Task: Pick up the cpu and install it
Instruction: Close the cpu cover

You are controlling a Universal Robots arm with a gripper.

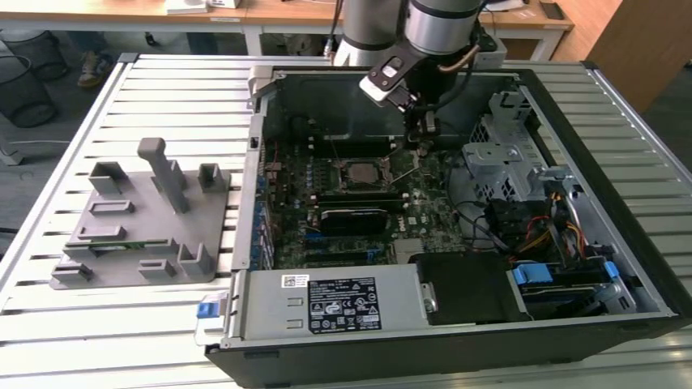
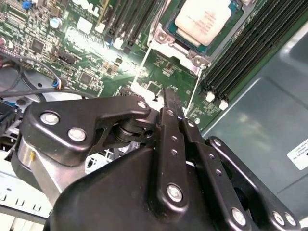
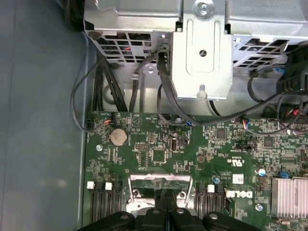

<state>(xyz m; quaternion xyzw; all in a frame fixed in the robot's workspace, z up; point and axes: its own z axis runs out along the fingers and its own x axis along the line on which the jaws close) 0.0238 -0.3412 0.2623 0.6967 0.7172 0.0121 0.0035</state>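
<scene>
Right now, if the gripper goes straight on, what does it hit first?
The gripper would probably meet the metal socket frame on the motherboard, beside the cpu; depth is unclear.

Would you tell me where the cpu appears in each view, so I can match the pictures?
Exterior view: cpu to the exterior view's left of the gripper, slightly lower.
Second wrist view: cpu beyond the shut gripper.
First wrist view: the gripper, the shared landmark, over the motherboard.
</scene>
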